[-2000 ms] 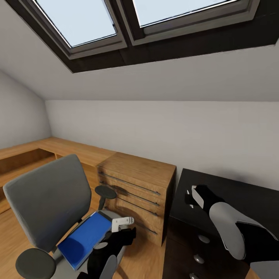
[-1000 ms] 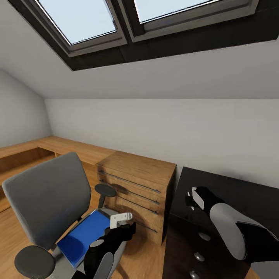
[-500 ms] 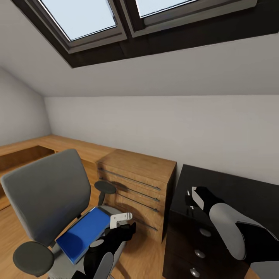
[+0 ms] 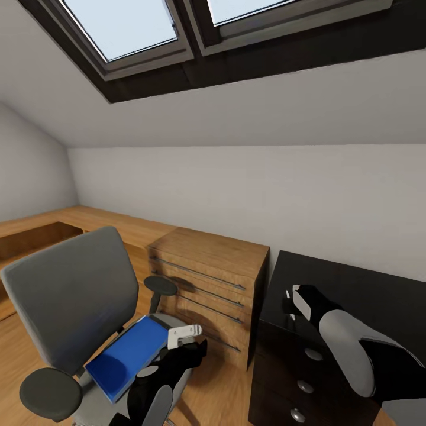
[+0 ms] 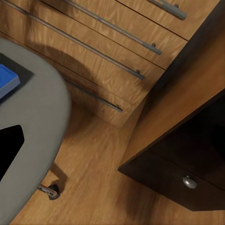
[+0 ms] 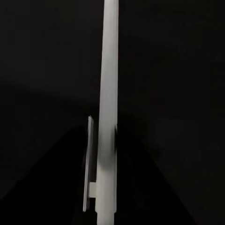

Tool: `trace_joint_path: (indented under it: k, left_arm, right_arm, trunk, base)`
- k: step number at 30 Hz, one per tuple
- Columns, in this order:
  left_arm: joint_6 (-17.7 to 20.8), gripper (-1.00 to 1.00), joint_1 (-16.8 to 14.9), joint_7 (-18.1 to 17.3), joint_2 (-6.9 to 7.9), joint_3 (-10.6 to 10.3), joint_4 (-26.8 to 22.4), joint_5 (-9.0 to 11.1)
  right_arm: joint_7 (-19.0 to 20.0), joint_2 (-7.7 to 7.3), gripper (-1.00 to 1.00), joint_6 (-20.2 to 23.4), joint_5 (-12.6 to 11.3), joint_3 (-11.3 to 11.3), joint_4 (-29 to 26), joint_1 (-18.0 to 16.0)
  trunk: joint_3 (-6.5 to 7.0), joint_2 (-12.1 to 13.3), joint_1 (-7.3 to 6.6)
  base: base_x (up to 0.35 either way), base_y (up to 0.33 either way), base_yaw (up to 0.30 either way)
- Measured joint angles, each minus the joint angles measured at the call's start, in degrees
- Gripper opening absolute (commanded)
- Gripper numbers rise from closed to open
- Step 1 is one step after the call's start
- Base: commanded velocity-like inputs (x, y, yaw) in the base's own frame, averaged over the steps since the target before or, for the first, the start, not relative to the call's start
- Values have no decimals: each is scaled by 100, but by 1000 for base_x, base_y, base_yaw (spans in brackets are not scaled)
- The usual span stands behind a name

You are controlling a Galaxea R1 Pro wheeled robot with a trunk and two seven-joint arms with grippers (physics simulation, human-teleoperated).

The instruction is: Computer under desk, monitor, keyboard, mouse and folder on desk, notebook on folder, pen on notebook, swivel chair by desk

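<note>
The swivel chair (image 4: 65, 296), grey with black armrests, stands at the lower left. The blue folder (image 4: 127, 355) lies on its seat. Just beyond the folder's right corner hovers my left gripper (image 4: 186, 334), and I cannot make out how its fingers stand. In the left wrist view the grey seat (image 5: 33, 126) and a corner of the folder (image 5: 7, 79) sit off to one side, not between the fingers. My right gripper (image 4: 290, 305) hangs over the near end of the black desk (image 4: 355, 284) with its fingers closed around a thin white pen. A thin white strip (image 6: 108, 112) crosses the black right wrist view.
A light-wood chest of drawers (image 4: 207, 284) stands between chair and desk, close to both. The desk's black drawer unit with silver knobs (image 4: 305, 387) is below my right arm. Low wooden shelving (image 4: 53, 228) runs along the left wall. Bare wood floor (image 5: 103, 187) shows between chair and desk.
The whole picture has slid up a little, so the camera moved. My left gripper has stayed beside the folder's corner. Since half a second ago nothing has shifted.
</note>
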Motion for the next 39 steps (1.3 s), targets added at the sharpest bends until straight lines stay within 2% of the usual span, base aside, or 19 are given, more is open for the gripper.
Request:
trace_joint_path:
  k: [1,7,21,27,30,39]
  left_arm:
    - [0,100,0,0,0,0,0,0]
    - [0,100,0,0,1,1,0,1]
    - [-1,100,4,0,10,1,9,0]
    - [-6,100,5,0,10,1,10,-2]
    - [-12,100,6,0,10,6,24,-14]
    - [-20,100,6,0,10,9,26,-23]
  right_arm:
    - [2,-1,100,0,-2,0,0,0]
    - [-8,0,100,-1,-6,-3,0,0]
    - [0,-5,100,-3,-12,-1,-2,0]
    - [-3,-14,100,-210,-13,-12,-61,0]
    - [-6,-25,100,-470,-13,-26,-289,4]
    - [-12,-2,100,-499,-22,-28,-643,72]
  trunk:
    - [0,0,0]
    - [0,0,0]
    - [251,560,-307]
    - [359,801,-439]
    - [413,921,-505]
    - [574,1283,-702]
  base:
    - [0,0,0]
    - [0,0,0]
    - [0,0,0]
    - [0,0,0]
    - [0,0,0]
    - [0,0,0]
